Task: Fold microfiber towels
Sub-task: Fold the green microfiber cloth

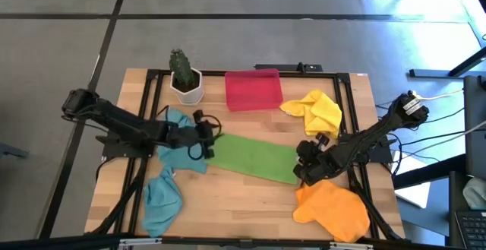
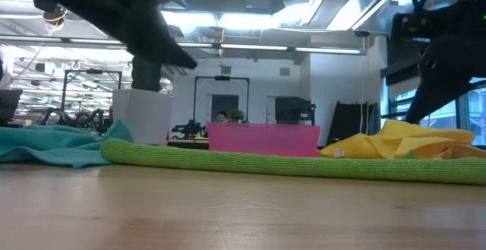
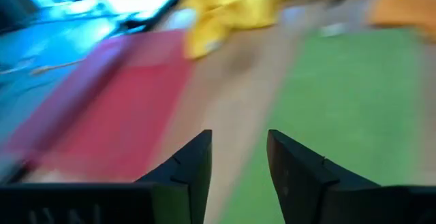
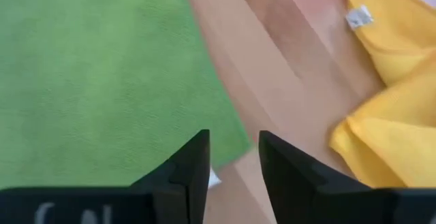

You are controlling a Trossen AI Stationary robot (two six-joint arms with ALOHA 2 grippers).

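Green towel flat between left end effector, right end effector

place: lab/workshop | cues: ceiling strip lights; equipment racks

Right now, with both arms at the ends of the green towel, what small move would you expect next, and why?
Probably both move down to grasp the towel: the left end effector and right end effector show open fingers holding nothing, and the green towel lies flat as a narrow strip.

The wooden table bears a green towel, yellow towel, orange towel, two teal towels, a red tray and a potted cactus.
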